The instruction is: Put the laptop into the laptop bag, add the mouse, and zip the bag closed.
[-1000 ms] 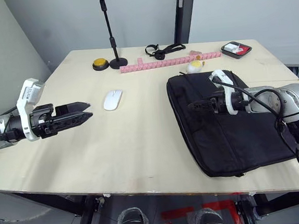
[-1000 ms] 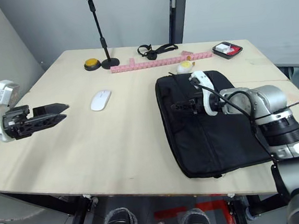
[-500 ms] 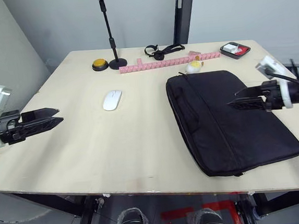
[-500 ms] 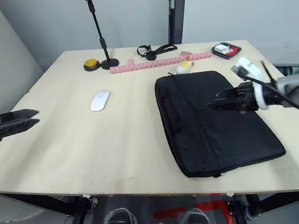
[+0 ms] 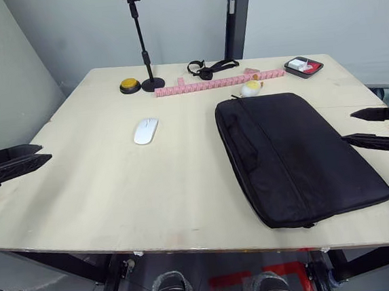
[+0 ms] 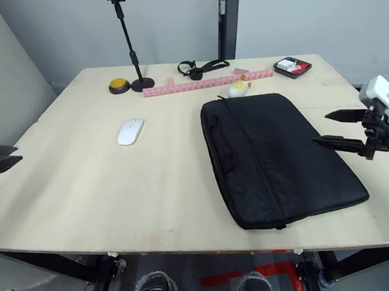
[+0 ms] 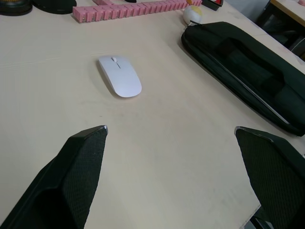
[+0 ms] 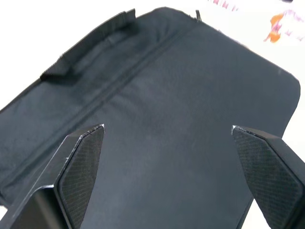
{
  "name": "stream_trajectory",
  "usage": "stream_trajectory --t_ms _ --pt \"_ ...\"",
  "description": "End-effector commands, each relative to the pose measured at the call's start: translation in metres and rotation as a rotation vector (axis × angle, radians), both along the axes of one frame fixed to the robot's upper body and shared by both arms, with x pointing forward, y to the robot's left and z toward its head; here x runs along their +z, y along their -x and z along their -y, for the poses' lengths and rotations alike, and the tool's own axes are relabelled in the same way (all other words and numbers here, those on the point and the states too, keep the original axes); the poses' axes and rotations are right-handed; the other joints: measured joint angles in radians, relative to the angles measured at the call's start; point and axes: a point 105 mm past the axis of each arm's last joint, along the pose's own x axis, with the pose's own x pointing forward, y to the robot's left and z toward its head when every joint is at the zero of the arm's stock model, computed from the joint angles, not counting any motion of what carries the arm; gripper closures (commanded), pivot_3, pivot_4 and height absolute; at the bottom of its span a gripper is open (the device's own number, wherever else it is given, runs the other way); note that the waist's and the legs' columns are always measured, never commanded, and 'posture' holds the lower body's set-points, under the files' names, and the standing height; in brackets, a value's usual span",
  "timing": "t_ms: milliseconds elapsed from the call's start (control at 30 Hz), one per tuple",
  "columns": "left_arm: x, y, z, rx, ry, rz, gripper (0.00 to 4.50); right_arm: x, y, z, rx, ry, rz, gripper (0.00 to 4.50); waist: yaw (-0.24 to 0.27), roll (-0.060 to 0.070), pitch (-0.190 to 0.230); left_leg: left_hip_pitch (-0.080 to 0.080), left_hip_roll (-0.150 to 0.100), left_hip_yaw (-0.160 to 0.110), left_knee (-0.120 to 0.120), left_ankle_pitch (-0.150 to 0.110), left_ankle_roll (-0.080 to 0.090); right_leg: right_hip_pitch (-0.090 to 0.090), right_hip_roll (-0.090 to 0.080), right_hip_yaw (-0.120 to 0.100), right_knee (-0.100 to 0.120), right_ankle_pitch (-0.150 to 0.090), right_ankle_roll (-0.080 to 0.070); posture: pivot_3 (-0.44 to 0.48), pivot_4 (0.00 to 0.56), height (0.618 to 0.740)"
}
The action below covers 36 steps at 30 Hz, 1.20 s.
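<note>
Pale wooden table (image 5: 117, 193), grey walls (image 5: 183, 17)

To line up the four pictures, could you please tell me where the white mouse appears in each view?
Left eye view: mouse left of centre, left of the laptop bag.
Right eye view: mouse, again left of the bag.
Left wrist view: mouse upper middle.
Right wrist view: not in it.
Shared landmark: the laptop bag.

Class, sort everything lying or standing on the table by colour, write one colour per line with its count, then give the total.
Black: 3, the laptop bag, the stand, the strap
White: 2, the mouse, the duck-like toy
Pink: 1, the block strip
Yellow: 1, the button
Red and black: 1, the small tray
Total: 8
</note>
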Motion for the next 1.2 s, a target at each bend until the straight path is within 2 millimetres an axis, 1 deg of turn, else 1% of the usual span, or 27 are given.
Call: stream_trajectory --t_ms 33,133,200,300,333,400,467,533,600,633,767,867,933,1067,1133,1200 --pt "0.002 -0.01 0.009 -0.019 -0.023 0.039 0.0 0.015 -0.001 -0.01 0.024 -0.06 0.048 0.04 0.0 0.0 0.0 0.0 0.0 0.0 0.0 0.0 0.0 0.0 0.0 0.0 0.001 0.0 0.0 0.0 0.15 0.739" --pt "-0.008 -0.029 0.012 0.037 -0.005 0.047 0.0 0.024 -0.002 -0.024 0.066 -0.133 0.068 0.04 0.0 0.0 0.0 0.001 0.0 0.001 0.0 0.0 0.001 0.0 0.0 0.0 0.003 0.0 0.0 0.0 0.15 0.739" --pt "-0.016 -0.047 0.016 0.083 0.018 0.043 0.0 0.027 -0.003 -0.036 0.099 -0.164 0.062 0.04 0.002 0.0 0.0 0.001 0.001 0.001 0.0 0.001 0.001 0.0 0.0 0.0 0.004 0.0 0.0 0.0 0.15 0.739" --pt "-0.035 -0.075 0.026 0.14 0.013 0.024 0.0 0.033 -0.005 -0.058 0.154 -0.185 0.073 0.04 0.004 0.0 0.0 0.001 0.001 0.001 0.003 0.001 0.001 0.0 0.0 0.0 0.006 0.0 0.0 0.0 0.15 0.739" --pt "-0.039 -0.084 0.032 0.149 0.011 0.024 0.0 0.035 -0.006 -0.064 0.168 -0.191 0.082 0.04 0.004 0.0 -0.001 0.001 0.001 0.001 0.003 0.001 0.001 0.0 0.0 0.0 0.007 0.0 0.0 0.0 0.15 0.739" --pt "-0.043 -0.095 0.038 0.16 0.003 0.032 0.0 0.04 -0.009 -0.072 0.18 -0.205 0.098 0.04 0.003 0.0 -0.001 0.0 0.001 0.001 0.007 0.001 0.001 0.0 0.0 0.0 0.008 0.0 -0.001 0.0 0.15 0.739" --pt "-0.045 -0.115 0.053 0.188 0.008 0.042 0.0 0.052 -0.023 -0.078 0.134 -0.235 0.157 0.04 0.0 0.0 -0.001 -0.001 0.001 0.001 0.007 0.001 0.001 0.0 0.0 0.0 0.007 0.0 -0.001 0.0 0.15 0.739" --pt "-0.052 -0.136 0.071 0.207 0.002 0.044 0.0 0.062 -0.034 -0.09 0.119 -0.241 0.206 0.04 0.001 0.0 -0.001 -0.001 0.001 0.001 0.008 0.001 0.002 0.0 0.0 0.0 0.008 0.001 -0.001 0.0 0.15 0.739" --pt "-0.057 -0.15 0.084 0.218 0.023 0.042 0.0 0.068 -0.034 -0.104 0.162 -0.261 0.208 0.04 0.007 0.0 -0.001 -0.001 0.001 0.0 0.01 0.002 0.001 0.0 0.0 0.0 0.011 0.001 -0.001 0.0 0.15 0.739" --pt "-0.063 -0.157 0.087 0.241 0.014 0.033 0.0 0.071 -0.034 -0.112 0.179 -0.267 0.212 0.04 0.007 0.0 -0.001 -0.001 0.001 0.0 0.01 0.002 0.001 0.0 0.0 0.0 0.011 0.001 -0.001 0.0 0.15 0.739" --pt "-0.081 -0.172 0.096 0.302 -0.037 0.009 0.0 0.085 -0.033 -0.133 0.228 -0.287 0.229 0.04 -0.001 -0.001 -0.001 -0.001 0.0 0.0 0.01 0.002 0.001 0.0 0.0 0.0 0.01 0.0 -0.001 0.0 0.15 0.739" --pt "-0.088 -0.18 0.1 0.351 -0.079 0.01 0.0 0.091 -0.028 -0.144 0.27 -0.294 0.237 0.04 0.004 -0.001 -0.001 -0.002 0.0 0.0 0.008 0.002 0.0 0.0 0.001 0.0 0.01 0.0 -0.001 0.0 0.15 0.739" --pt "-0.087 -0.185 0.107 0.353 -0.079 0.021 0.0 0.091 -0.027 -0.146 0.279 -0.283 0.234 0.04 0.009 -0.001 -0.001 -0.002 0.001 -0.001 0.007 0.002 0.0 0.0 0.001 -0.001 0.009 0.0 -0.001 0.0 0.15 0.739" --pt "-0.085 -0.189 0.131 0.274 -0.058 0.033 0.0 0.089 -0.024 -0.146 0.279 -0.273 0.23 0.04 0.025 -0.001 -0.001 -0.002 0.0 -0.001 0.008 0.002 0.0 0.001 0.0 -0.001 0.009 0.0 -0.001 0.0 0.15 0.739" --pt "-0.084 -0.191 0.138 0.262 -0.031 0.034 0.0 0.09 -0.024 -0.146 0.277 -0.273 0.23 0.04 0.028 -0.001 -0.001 -0.002 -0.001 -0.001 0.008 0.002 0.0 0.001 -0.001 -0.001 0.009 0.0 -0.001 0.0 0.15 0.739" --pt "-0.086 -0.192 0.14 0.272 -0.034 0.03 0.0 0.089 -0.023 -0.146 0.277 -0.272 0.229 0.04 0.03 -0.001 -0.001 -0.002 -0.001 -0.001 0.008 0.002 0.0 0.001 -0.001 -0.001 0.009 0.0 -0.001 0.0 0.15 0.739"
